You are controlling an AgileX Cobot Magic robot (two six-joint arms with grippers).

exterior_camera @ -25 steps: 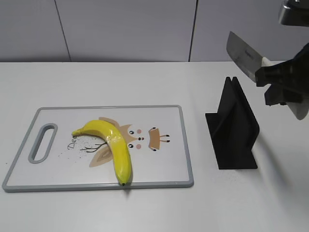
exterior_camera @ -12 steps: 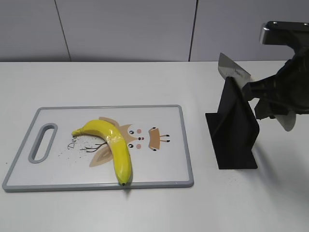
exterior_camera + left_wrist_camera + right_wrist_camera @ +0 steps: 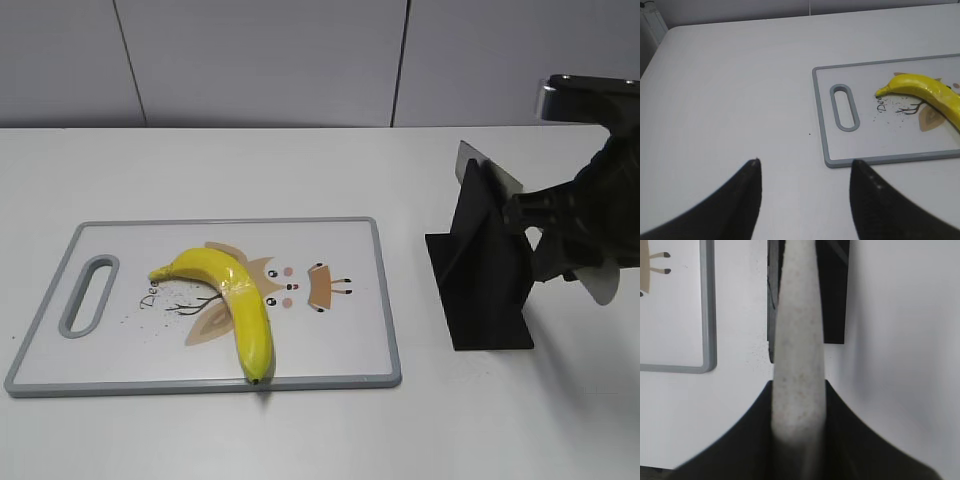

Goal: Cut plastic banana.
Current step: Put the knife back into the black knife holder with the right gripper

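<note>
The banana [image 3: 232, 300] lay on the cutting board [image 3: 340, 350], sharply bent, its stem end pointing toward the board's handle slot [image 3: 88, 295] and its dark tip almost at the near edge. It covered part of a cartoon printed on the board. From the left wrist view, the banana [image 3: 927, 92] sat just beyond the slot [image 3: 845, 107], and only its stem half showed before the frame cut it off. The board rested flat on the white bench [image 3: 250, 170].

The left tool [image 3: 805, 192] hung above bare bench, by the near corner of the board, its two dark fingers spread wide with nothing between them.

On the right side of the bench stood a black knife stand [image 3: 485, 270], near the board but not touching it. The right tool [image 3: 560, 235] was clenched on the pale handle of a knife [image 3: 490, 170], whose grey blade sat in the slot at the top of the stand, with only its upper edge showing above the black panels. In the right wrist view, the knife handle [image 3: 797, 365] ran straight out between the two dark fingers, which pressed it from both sides, over the stand [image 3: 835, 295] below.
</note>
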